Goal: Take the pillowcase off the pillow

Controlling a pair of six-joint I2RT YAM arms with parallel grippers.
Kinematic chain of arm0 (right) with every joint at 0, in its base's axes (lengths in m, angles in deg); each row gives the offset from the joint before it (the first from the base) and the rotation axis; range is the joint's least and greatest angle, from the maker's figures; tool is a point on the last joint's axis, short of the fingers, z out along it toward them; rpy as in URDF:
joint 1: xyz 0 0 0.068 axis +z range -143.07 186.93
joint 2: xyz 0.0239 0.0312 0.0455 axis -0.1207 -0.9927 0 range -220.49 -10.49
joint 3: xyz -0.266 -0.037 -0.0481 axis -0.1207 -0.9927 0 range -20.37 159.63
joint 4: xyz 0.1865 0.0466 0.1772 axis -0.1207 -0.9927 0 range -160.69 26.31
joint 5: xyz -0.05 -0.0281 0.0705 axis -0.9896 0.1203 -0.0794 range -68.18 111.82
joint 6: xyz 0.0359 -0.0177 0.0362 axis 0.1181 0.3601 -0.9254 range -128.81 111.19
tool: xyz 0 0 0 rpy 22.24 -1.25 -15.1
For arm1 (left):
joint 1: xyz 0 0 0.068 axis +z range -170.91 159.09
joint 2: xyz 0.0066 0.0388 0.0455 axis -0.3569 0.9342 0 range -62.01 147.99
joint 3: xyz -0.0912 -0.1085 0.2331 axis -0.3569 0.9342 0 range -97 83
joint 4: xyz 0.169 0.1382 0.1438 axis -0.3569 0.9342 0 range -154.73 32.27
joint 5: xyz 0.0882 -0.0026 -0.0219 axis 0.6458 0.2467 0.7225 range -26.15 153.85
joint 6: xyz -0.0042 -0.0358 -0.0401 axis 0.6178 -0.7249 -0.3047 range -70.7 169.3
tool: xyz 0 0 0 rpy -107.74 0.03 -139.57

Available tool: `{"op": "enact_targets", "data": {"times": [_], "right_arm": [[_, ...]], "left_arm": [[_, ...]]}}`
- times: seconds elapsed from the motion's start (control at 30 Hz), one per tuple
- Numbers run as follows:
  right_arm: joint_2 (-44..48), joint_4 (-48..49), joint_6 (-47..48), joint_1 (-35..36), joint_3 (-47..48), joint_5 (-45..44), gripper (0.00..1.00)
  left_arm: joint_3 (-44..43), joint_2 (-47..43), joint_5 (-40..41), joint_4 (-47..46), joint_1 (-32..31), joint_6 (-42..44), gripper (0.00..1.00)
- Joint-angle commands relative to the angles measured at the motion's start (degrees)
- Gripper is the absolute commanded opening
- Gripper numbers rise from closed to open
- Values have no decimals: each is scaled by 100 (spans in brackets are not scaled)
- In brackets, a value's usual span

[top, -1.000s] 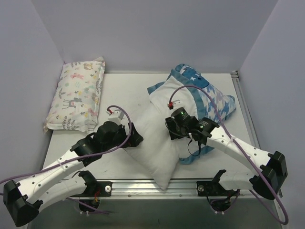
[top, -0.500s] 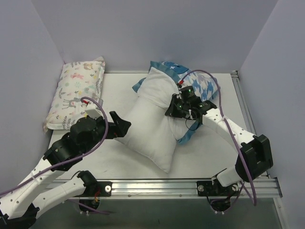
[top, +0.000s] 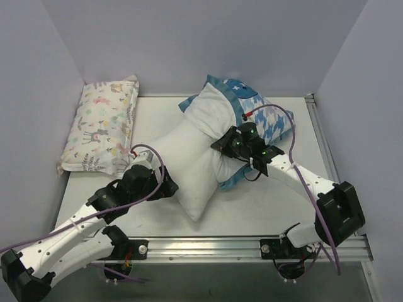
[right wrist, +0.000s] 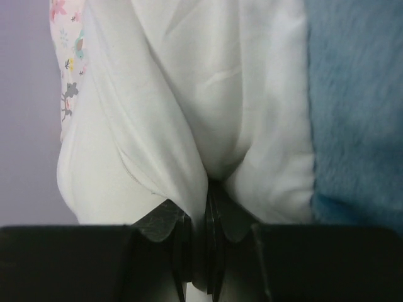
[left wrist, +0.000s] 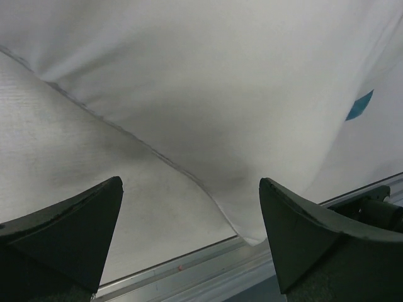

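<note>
The plain white pillow [top: 189,163] lies slantwise mid-table, its near corner towards the front rail. Its far end sits inside the pillowcase [top: 267,119], blue-and-white print with a teal frill, bunched at back right. My right gripper [top: 225,143] is shut on a fold of the pillowcase's white face [right wrist: 189,145]. The fold is beside blue plush fabric [right wrist: 352,94], where case and pillow meet. My left gripper [top: 171,187] is open and empty, low at the pillow's near left side. In the left wrist view the pillow [left wrist: 208,82] fills the space ahead of the spread left gripper [left wrist: 190,189].
A smaller pastel animal-print pillow [top: 104,126] lies at back left against the wall. The metal front rail [top: 208,242] runs just beyond the pillow's near corner; it also shows in the left wrist view [left wrist: 208,264]. Grey walls close in three sides.
My right gripper moved back and left with the fabric, dragging pillow and pillowcase towards the back left. My left arm swung away, then came back low beside the pillow's near end.
</note>
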Motion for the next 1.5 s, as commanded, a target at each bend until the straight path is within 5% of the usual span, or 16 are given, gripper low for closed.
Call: {"op": "enact_targets", "data": {"times": [0.0,0.2,0.43,0.47,0.53,0.57,0.7,1.13,1.27,1.37,1.47], "right_arm": [[309,100,-155,496,107,-772,0],[81,19,-58,786,311,-799,0],[-279,-287,354,900,696,-395,0],[-305,-401,451,918,741,-412,0],[-253,-709,714,927,750,-613,0],[-210,-953,811,927,732,-754,0],[-8,-1676,1338,656,645,-1186,4],[722,-2072,1550,-2851,37,-175,0],[924,-2265,1734,-2476,257,-218,0],[1065,-2432,2120,-1475,494,-369,2],[1101,-2458,2665,-289,775,-148,23]], "left_arm": [[158,-132,-363,-1113,33,-99,97],[1107,-79,-907,-3071,68,-90,97],[1064,711,-925,-3137,322,85,91],[1012,790,-952,-3102,471,95,66],[758,826,-952,-2707,1015,95,32],[661,826,-952,-2558,1200,112,0],[-59,853,-471,-1443,2008,358,0],[-1159,544,-529,-491,4329,674,0],[-1344,904,-871,-683,4621,762,0],[-1581,1342,-1285,-807,4586,964,0],[-1748,1625,-1541,-790,4559,1158,0]]}}
